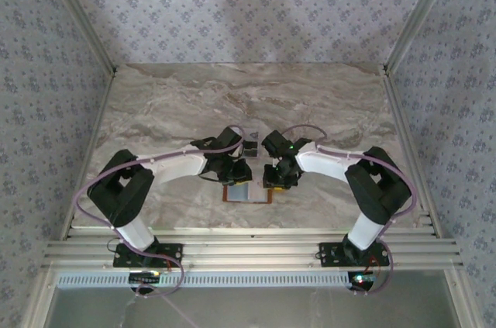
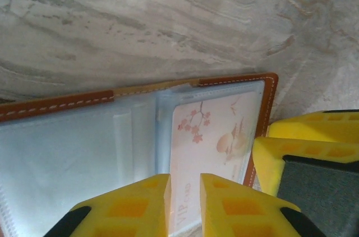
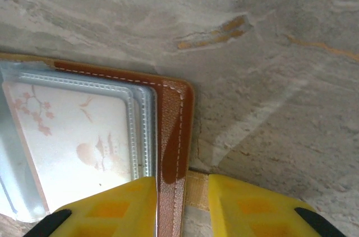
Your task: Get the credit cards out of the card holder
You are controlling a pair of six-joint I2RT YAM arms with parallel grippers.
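At left, the yellow-tipped left gripper (image 2: 185, 206) has jaws nearly together astride the pale pink blossom-printed plastic card (image 2: 216, 130); pinched or not, cannot tell. The card looks light, stiff and slick, snug in its clear sleeve, so best taken by the 6 o'clock edge; its long axis runs 12-to-6. The orange-brown leather card holder (image 1: 252, 193) lies open and flat, 9-to-3, on the marbled table (image 1: 232, 95), between both arms. The right gripper (image 3: 182, 209) straddles the holder's 3 o'clock rim and tab; grip uncertain.

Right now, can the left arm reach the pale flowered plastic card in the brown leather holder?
Likely yes: left jaws sit over the pale flowered plastic card, nothing between; its clear sleeve may resist.
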